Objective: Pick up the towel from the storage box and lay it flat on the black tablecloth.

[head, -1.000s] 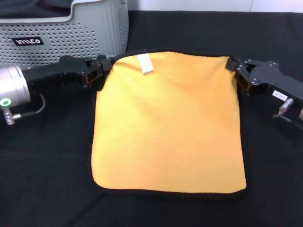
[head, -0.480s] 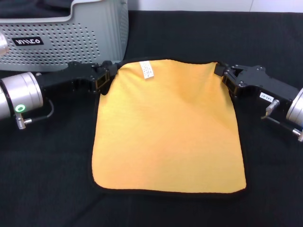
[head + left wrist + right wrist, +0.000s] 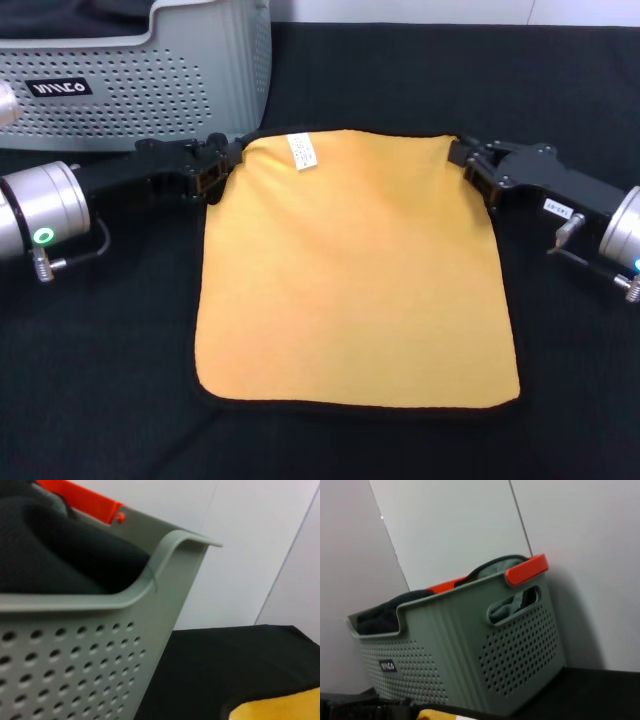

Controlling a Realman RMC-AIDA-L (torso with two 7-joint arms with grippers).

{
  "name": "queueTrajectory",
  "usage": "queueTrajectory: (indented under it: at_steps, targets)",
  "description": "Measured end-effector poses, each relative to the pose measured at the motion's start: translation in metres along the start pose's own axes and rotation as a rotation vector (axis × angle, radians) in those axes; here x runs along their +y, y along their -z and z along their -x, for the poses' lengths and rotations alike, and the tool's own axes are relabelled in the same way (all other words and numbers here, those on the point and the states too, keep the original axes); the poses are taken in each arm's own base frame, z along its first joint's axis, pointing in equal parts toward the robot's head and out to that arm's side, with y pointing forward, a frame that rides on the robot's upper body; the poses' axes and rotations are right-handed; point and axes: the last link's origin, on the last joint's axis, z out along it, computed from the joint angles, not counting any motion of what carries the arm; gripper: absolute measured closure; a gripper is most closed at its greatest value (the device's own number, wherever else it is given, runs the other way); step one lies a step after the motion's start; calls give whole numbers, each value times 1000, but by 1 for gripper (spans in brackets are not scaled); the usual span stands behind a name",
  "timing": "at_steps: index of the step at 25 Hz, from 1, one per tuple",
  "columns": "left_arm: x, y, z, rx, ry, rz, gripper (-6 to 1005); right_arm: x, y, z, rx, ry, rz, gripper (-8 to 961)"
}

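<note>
Towel's near part now lies flat on the tablecloth [image 3: 100,400] beside the box [image 3: 150,90]; we are lowering its far corners, left gripper [image 3: 225,163] and right gripper [image 3: 468,160] clamped on them, release pending.

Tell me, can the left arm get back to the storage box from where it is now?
Probably yes. The left gripper sits at the towel's far left corner, just in front of the storage box. Nothing stands between them on the black tablecloth. It appears to be pinching that corner, so it would need to let go first.
</note>
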Motion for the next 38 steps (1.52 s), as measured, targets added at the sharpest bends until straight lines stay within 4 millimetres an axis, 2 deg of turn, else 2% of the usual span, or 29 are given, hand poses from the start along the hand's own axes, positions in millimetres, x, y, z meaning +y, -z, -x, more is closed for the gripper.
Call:
queueTrajectory:
  at_steps: [4,7,11,15,19,23,25,29,33,38]
  targets:
    - [0,-1,5,2,19,-21,834,-4,-4,2,12,11,-26,934]
    - [-4,5,6,14,27,-45,777,-12,-1,8,-12,10,-62,749]
    - [-10,22,6,28,31,-54,702,-29,17,24,-95,20,-124,657]
    - [-13,47,-1,88,42,-29,544,-26,36,33,-154,36,-77,565]
    - [4,66,-11,128,-11,106,464,2,48,30,-161,80,120,456]
    - [42,79,-14,127,-208,372,425,34,51,17,-50,101,365,296]
    - [58,88,-16,132,-267,512,425,46,54,18,-32,75,467,220]
    - [69,98,-18,87,-263,654,425,71,59,25,-49,39,644,68]
    - [71,100,-14,40,-265,684,425,93,51,20,-51,27,742,66]
    - [70,100,-16,36,-298,690,425,108,42,15,-35,40,794,65]
